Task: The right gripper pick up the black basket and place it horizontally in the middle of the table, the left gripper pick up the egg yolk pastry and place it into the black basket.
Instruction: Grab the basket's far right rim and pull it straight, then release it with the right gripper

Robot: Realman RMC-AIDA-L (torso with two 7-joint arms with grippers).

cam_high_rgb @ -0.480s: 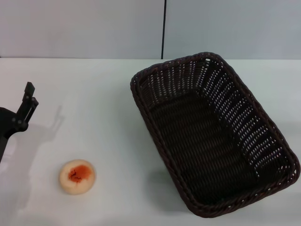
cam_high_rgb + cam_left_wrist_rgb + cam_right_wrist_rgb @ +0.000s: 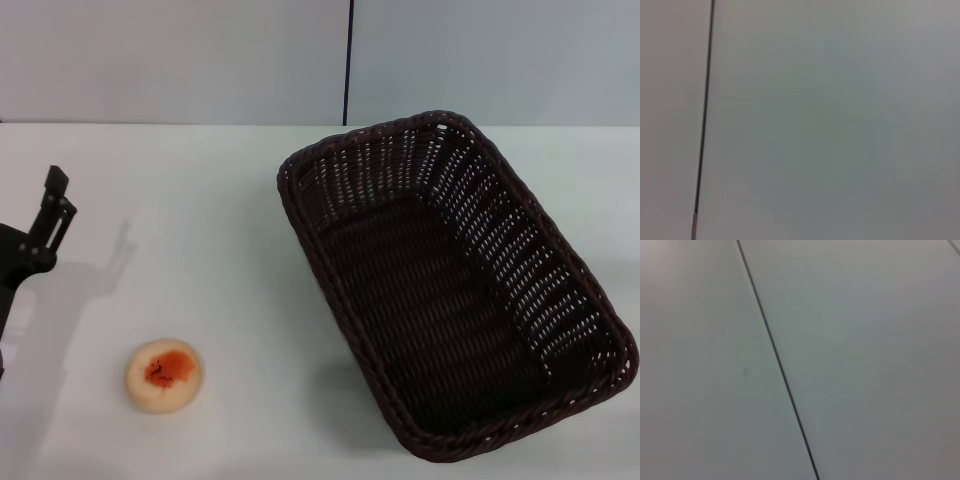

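My left hand (image 2: pixel 52 205) sits at the far left edge of the head view, raised above the worktop (image 2: pixel 200 250). Only a dark, narrow finger section and part of the black arm behind it show there, so I cannot tell how far the hand is open. It has hold of nothing that I can see. Its shadow falls on the white surface just to its right.

Nearer to me and slightly to the right of that hand lies the egg yolk pastry (image 2: pixel 163 375) — a small round cream bun with a glossy orange-red patch facing up. It rests flat on the worktop, well apart from the left hand and untouched.

Further right stands the black basket (image 2: pixel 455 290). It is upright on its base, open side up, with nothing inside it. Its long axis runs on a diagonal: one short end points toward the far middle of the worktop, the other toward the near right corner. The braided rim is complete all round, and the open-weave sides slope outward. The basket occupies the right half of the worktop, well apart from the pastry.

My right hand does not appear in the head view. Both wrist views show only a pale flat surface crossed by one thin dark line — no fingers, no task item.
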